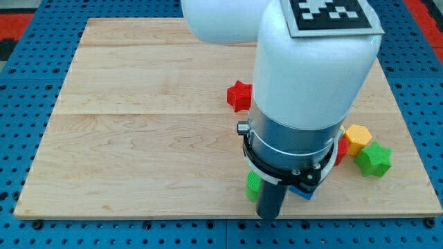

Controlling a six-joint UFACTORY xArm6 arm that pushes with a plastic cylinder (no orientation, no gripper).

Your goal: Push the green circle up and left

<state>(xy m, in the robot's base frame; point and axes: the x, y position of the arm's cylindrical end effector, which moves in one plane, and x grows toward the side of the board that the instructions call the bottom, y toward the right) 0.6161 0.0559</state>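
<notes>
The green circle [253, 185] shows only as a small green edge at the view's lower middle, mostly hidden behind the arm. The dark rod comes down just to its right, and my tip [268, 216] is at the rod's lower end, close to the board's bottom edge, right beside and slightly below the green circle. I cannot tell whether the tip touches it. A red star [239, 95] lies above, near the board's middle right.
A yellow block [357, 138], a green star [374, 159] and a red block edge [340, 149] cluster at the view's right. A blue block [302, 192] peeks from under the arm. The white arm body [311, 76] covers much of the right side of the wooden board [138, 138].
</notes>
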